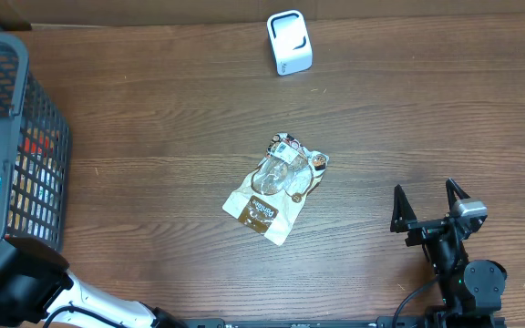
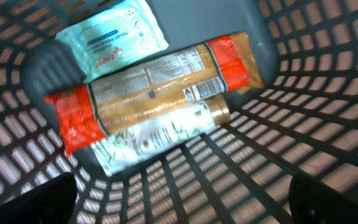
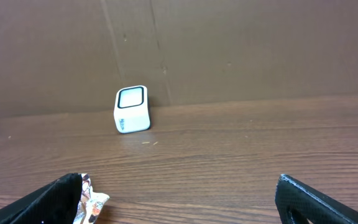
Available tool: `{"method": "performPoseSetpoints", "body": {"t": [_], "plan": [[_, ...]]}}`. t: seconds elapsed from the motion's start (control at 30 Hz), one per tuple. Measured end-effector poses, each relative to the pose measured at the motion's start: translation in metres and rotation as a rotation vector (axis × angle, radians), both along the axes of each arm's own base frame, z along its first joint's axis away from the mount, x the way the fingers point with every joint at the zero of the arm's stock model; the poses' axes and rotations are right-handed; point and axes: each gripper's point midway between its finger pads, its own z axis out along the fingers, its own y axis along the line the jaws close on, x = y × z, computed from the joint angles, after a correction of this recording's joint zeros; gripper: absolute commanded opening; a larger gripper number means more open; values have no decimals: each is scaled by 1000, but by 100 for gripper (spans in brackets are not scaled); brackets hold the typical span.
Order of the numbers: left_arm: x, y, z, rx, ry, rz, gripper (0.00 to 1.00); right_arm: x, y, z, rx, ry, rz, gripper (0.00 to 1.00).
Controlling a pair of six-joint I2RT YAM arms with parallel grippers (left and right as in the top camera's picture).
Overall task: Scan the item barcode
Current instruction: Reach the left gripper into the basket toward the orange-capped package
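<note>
A crinkled clear-and-brown snack bag (image 1: 276, 187) lies flat mid-table; one corner of it (image 3: 92, 202) peeks past my right gripper's left finger. The white barcode scanner (image 1: 289, 42) stands at the far edge, its window (image 3: 132, 98) facing my right gripper. My right gripper (image 1: 427, 202) hovers at the table's near right, open with nothing between its fingers (image 3: 188, 202). My left gripper (image 2: 180, 202) is open over the inside of the black basket, above a red-and-tan packet (image 2: 154, 84), a white-and-blue wipes pack (image 2: 112, 40) and a white pouch with a gold cap (image 2: 160, 134).
The black mesh basket (image 1: 25, 109) fills the left edge of the table, and its lattice walls (image 2: 278, 124) surround the left gripper. A cardboard wall (image 3: 229, 50) rises behind the scanner. Bare wood (image 1: 408, 118) lies between the bag, the scanner and the right arm.
</note>
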Motion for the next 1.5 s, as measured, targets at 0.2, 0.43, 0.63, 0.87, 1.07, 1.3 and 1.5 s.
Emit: {"method": "performPoseSetpoints", "body": {"t": [0.2, 0.43, 0.63, 0.87, 1.07, 1.3, 1.5], "plan": [[6, 11, -49, 5, 58, -126, 100, 0, 0, 0, 0, 0, 0, 100], [17, 26, -108, 70, 86, -296, 99, 0, 0, 0, 0, 0, 0, 100], [16, 26, -146, 114, 123, -478, 100, 0, 0, 0, 0, 0, 0, 100], [16, 27, -172, 169, 145, -608, 100, 0, 0, 0, 0, 0, 0, 100], [20, 35, -181, 234, 157, -677, 100, 0, 0, 0, 0, 0, 0, 100], [22, 40, -195, 245, 171, -705, 100, 0, 0, 0, 0, 0, 0, 100], [25, 45, -217, 227, 176, -707, 100, 0, 0, 0, 0, 0, 0, 100]]}}
